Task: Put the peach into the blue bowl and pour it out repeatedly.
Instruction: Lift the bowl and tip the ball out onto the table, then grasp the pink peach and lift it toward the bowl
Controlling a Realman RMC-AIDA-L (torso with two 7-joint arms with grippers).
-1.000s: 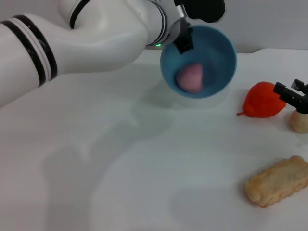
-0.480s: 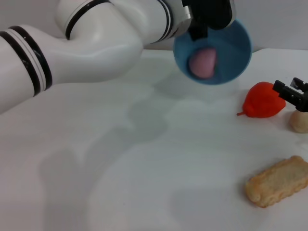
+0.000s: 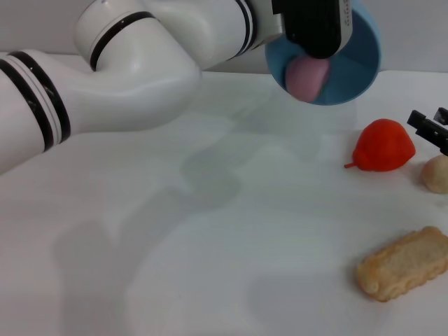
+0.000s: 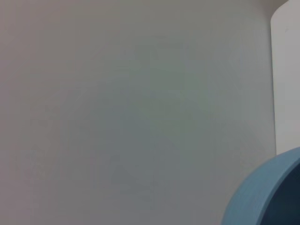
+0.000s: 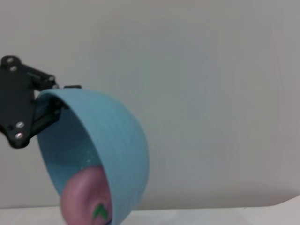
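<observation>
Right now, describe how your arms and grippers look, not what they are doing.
The left arm is glossy white with rounded, bulbous segments, ringed by thin black bands at the joints. The left gripper is a black block with faint grey lettering; in the right wrist view its black bracket shows silver screws. Only the black angular tip of the right gripper shows. No cables are visible.

One peach [image 3: 306, 77]; one blue bowl [image 3: 350, 66]; one red fruit [image 3: 383, 145]; one biscuit [image 3: 404, 263].
</observation>
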